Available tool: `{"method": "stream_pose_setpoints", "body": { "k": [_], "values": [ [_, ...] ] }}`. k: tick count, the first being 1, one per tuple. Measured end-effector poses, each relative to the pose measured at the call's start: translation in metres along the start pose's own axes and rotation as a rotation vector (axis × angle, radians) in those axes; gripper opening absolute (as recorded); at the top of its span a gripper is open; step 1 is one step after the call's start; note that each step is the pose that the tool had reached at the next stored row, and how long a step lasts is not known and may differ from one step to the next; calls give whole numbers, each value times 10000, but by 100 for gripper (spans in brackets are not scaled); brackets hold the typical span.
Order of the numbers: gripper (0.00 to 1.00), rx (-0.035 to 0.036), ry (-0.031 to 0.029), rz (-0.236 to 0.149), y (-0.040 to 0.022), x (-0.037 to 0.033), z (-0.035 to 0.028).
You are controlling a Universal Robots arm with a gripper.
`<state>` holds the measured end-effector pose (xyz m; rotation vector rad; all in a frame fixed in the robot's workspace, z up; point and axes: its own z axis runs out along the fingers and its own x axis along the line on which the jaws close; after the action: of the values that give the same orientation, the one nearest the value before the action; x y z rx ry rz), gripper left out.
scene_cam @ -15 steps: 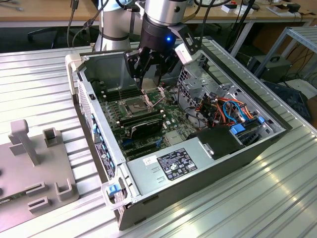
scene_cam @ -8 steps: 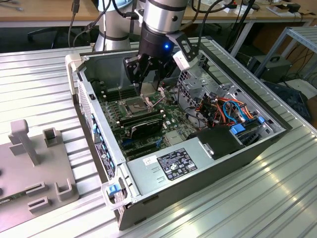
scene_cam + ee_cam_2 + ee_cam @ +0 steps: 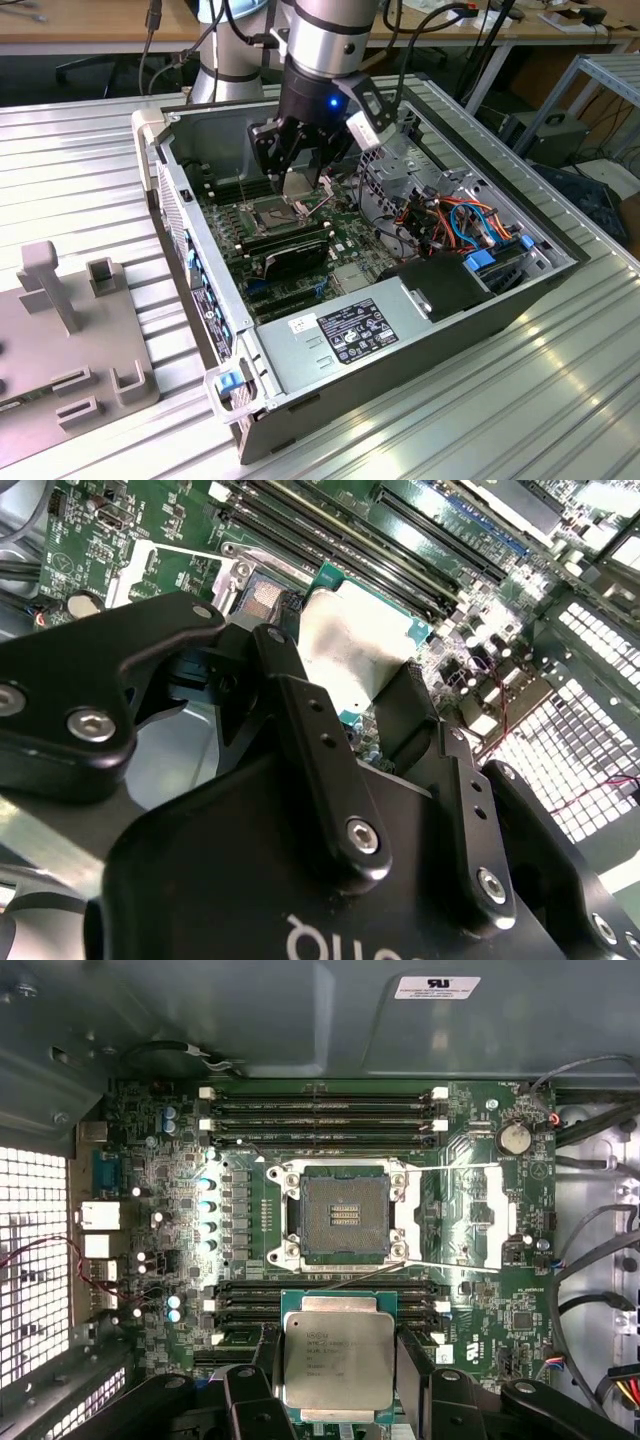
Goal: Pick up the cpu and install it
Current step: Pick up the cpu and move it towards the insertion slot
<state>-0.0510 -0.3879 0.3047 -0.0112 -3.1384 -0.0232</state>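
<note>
Hand [image 3: 337,1368] clamped on cpu [image 3: 335,1340] by its edges, chip kept level, near open socket [image 3: 342,1215]. Socket frame [image 3: 478,1210] swung aside, so seat is clear.

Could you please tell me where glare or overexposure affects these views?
Second wrist view: the cpu top is washed out to near white; first wrist view: it is evenly lit, with its print visible; both wrist views: the perforated case wall is blown out white; exterior view: the ribbed table glares at that view's right.

Fingers [image 3: 300,720] of the claw [image 3: 345,675] cover the cpu [image 3: 355,630] along two edges (its underside is hidden too).
</note>
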Motion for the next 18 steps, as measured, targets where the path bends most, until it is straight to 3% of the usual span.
{"method": "stream_pose_setpoints", "body": {
  "k": [9,18],
  "values": [
    [55,0,0,-2,81,0,47],
    [55,1,1,-2,85,0,49]
  ]
}}
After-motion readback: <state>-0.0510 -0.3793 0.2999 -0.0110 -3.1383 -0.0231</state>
